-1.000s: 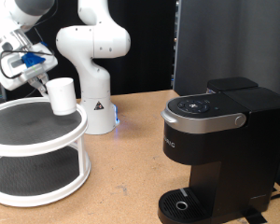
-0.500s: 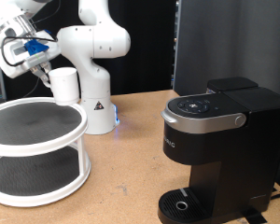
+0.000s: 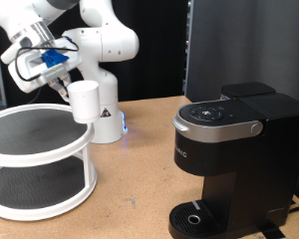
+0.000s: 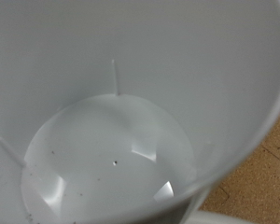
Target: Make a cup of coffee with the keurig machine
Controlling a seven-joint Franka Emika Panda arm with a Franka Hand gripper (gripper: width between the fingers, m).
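1. Exterior view: the gripper (image 3: 62, 88) is at the upper left, grasping the cup (image 3: 85, 102), a plain white mug, by its handle. The mug hangs in the air just above the right edge of the white two-tier round rack (image 3: 40, 159), clear of the top shelf.
2. Exterior view: the keurig machine (image 3: 234, 159), black with a silver-grey lid handle and round button panel, stands at the right on the wooden table (image 3: 135, 189), well apart from the mug. Its drip base at the bottom holds no mug.
3. Exterior view: the white robot arm base (image 3: 102, 60) stands behind the mug, next to the rack.
4. Wrist view: the camera looks straight into the cup (image 4: 112, 168); the white interior fills the picture, with small dark specks on its floor. A sliver of the wooden table (image 4: 271, 159) shows at one edge. The fingers themselves are not visible here.
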